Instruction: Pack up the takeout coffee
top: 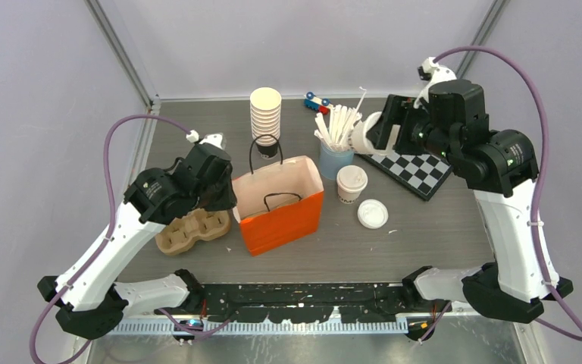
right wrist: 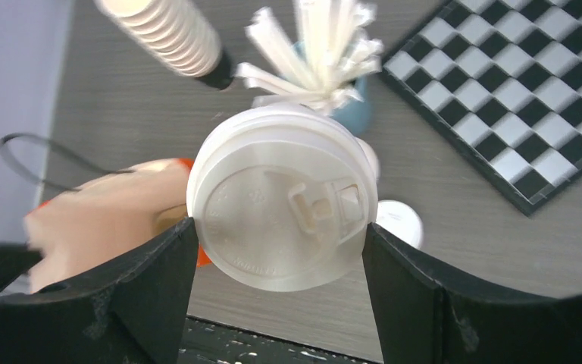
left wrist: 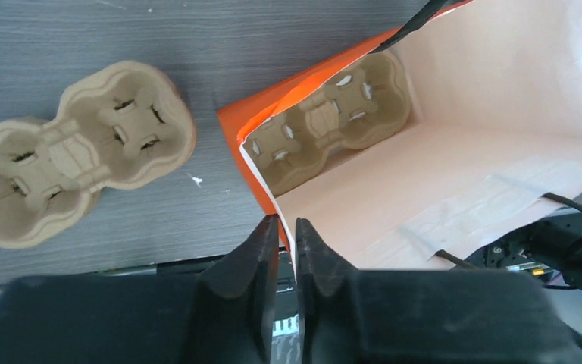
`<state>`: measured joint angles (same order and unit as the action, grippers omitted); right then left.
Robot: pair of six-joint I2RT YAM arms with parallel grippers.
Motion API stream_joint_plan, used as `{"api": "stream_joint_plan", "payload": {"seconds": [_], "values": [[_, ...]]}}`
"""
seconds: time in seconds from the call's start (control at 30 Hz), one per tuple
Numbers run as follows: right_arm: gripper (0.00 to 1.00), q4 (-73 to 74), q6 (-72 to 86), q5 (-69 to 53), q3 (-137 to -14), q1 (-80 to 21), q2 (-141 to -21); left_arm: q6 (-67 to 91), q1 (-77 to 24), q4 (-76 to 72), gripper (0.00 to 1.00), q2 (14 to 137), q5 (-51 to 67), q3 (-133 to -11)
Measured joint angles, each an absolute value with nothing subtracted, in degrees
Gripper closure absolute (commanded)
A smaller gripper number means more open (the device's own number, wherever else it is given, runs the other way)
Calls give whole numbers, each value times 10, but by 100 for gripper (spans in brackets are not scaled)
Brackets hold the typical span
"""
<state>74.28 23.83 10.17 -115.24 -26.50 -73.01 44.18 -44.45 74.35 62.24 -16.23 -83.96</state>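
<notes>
My right gripper [top: 373, 133] [right wrist: 276, 226] is shut on a takeout coffee [top: 359, 137] [right wrist: 280, 208], held raised above the back right of the table, its white sip lid facing the wrist camera. A second lidded coffee [top: 351, 182] stands on the table right of the orange paper bag [top: 280, 216] [left wrist: 455, 152]. The bag stands open with a brown cup carrier [left wrist: 333, 121] inside. My left gripper [top: 223, 199] [left wrist: 286, 221] pinches the bag's left rim, jaws nearly together on it.
Another brown carrier [top: 193, 231] [left wrist: 68, 182] lies left of the bag. A loose white lid [top: 372, 213] [right wrist: 400, 224], a blue cup of white sticks [top: 336, 159], a tall cup stack [top: 265, 114], a checkerboard [top: 417, 171] and a toy car [top: 317, 102] stand around.
</notes>
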Motion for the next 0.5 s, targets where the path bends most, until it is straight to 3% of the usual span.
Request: {"api": "stream_joint_plan", "payload": {"seconds": [0.1,0.5], "values": [[26,712,233,62,-1147,-306,-729,430,-444,728,100,621,-149,-840],[25,640,193,-73,-1076,-463,-719,341,-442,654,100,592,-10,-820]]}}
